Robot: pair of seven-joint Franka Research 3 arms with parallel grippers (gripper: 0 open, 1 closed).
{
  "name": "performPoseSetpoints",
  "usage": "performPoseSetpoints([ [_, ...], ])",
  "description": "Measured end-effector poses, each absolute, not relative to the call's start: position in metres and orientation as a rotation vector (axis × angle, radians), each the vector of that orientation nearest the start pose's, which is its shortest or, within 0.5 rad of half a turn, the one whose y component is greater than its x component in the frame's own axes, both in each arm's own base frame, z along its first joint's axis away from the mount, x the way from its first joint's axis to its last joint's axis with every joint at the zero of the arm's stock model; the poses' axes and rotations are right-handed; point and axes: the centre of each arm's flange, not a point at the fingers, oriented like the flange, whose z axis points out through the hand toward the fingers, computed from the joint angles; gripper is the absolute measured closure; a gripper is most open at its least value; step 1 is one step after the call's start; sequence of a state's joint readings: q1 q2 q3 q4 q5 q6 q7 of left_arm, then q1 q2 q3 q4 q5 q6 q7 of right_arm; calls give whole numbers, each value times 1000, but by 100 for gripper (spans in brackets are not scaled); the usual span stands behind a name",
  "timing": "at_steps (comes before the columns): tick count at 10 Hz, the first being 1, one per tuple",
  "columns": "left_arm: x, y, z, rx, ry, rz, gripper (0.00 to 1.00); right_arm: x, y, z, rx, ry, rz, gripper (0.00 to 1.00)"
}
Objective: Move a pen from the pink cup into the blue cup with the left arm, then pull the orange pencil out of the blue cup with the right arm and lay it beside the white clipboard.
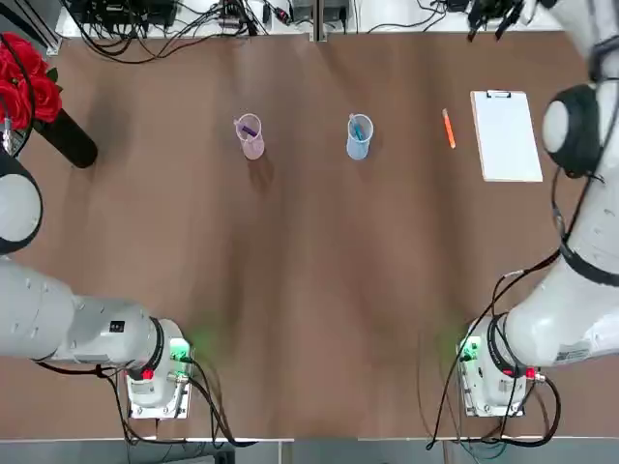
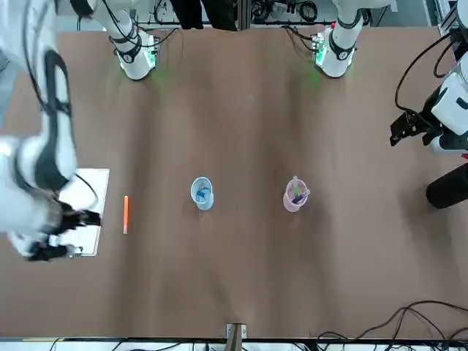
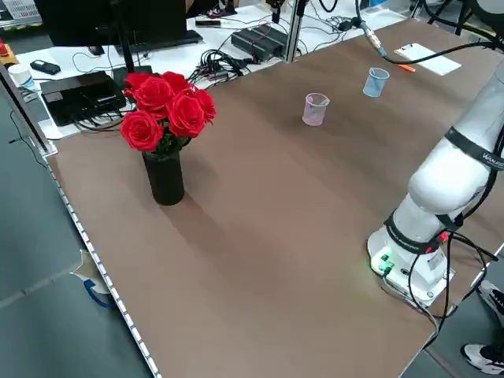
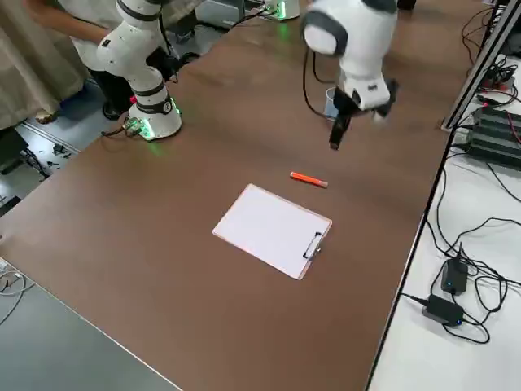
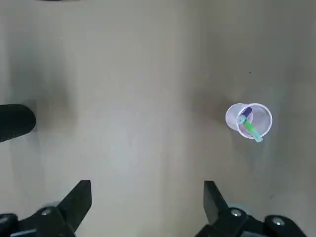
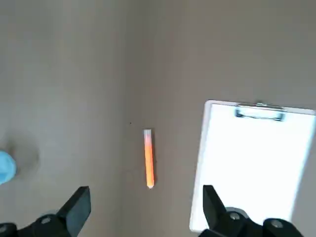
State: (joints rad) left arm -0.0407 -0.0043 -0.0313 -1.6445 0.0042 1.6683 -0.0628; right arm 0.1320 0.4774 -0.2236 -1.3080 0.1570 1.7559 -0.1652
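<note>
We find the orange pencil (image 1: pixel 449 128) flat on the desk (image 1: pixel 309 290) just left of the white clipboard (image 1: pixel 506 135). Blue cup (image 1: pixel 359 136) holds a pen (pink cup (image 1: pixel 250 136) too). Right hand (image 6: pixel 146 210) spread, empty; left hand (image 5: pixel 147 207) spread. Task looks complete.

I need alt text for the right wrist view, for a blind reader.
An orange pencil lies on the brown table beside a white clipboard, apart from it. The open right gripper hangs above them.
</note>
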Motion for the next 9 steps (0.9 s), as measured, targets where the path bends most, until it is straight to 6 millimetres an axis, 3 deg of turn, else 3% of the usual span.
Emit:
performPoseSetpoints([
  [2, 560, -40, 600, -3139, 16, -44, 0, 667, -34, 540, -3109, -41, -40, 0],
  [4, 560, -41, 600, -3139, 16, -43, 0, 642, -14, 592, -3163, -27, -89, 0],
  [5, 560, -41, 600, -3139, 16, -43, 0, 627, -4, 611, -3169, -23, -74, 0],
  [7, 560, -41, 601, -3139, 17, -47, 0, 604, -7, 636, -3164, 34, -41, 0],
  [9, 560, -41, 606, -3139, 17, -64, 0, 597, -4, 640, -3162, 81, -32, 0],
])
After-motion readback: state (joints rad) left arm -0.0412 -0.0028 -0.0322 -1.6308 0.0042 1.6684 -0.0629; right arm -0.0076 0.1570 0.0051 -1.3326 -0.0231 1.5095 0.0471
